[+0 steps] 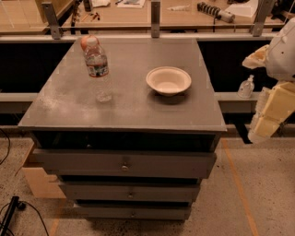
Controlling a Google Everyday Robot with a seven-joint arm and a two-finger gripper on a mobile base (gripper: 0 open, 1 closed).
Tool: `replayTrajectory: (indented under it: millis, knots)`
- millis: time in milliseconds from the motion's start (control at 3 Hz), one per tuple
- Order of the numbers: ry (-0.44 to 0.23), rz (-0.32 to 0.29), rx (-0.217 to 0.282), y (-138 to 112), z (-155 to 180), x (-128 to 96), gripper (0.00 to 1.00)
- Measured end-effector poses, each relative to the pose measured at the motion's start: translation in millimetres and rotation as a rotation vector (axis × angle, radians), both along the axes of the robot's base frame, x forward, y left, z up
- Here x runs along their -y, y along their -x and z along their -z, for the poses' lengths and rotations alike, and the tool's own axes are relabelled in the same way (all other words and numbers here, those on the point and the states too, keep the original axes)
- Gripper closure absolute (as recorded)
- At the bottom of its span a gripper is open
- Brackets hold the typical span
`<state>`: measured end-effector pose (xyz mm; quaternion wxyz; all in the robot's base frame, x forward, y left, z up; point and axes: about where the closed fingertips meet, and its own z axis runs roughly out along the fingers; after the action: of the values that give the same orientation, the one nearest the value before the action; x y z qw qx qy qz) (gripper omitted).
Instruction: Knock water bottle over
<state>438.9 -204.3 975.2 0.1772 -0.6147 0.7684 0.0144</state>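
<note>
The water bottle (98, 69) stands upright on the left part of the grey cabinet top (124, 108). It is clear and ribbed, with a dark label band and a pale cap. My gripper (258, 131) hangs at the right edge of the view, beyond the cabinet's right side and higher than its top. It is far from the bottle and touches nothing.
A white bowl (168, 80) sits on the cabinet top, right of the bottle. A small sanitizer bottle (246, 87) stands on a ledge behind, at the right. A workbench (138, 14) with tools runs along the back. Drawers (124, 163) face me.
</note>
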Motion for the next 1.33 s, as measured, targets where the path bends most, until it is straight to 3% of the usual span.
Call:
replayTrajectory:
  millis: [333, 667, 1000, 1333]
  knots:
    - [-0.167, -0.154, -0.025, 3, 12, -37, 0.00]
    - [-0.374, -0.234, -0.036, 15, 16, -101, 0.00]
    - [-0.582, -0.195, -0.003, 16, -9, -173, 0.00]
    - [-0.652, -0.156, 0.064, 0, -27, -190, 0.00]
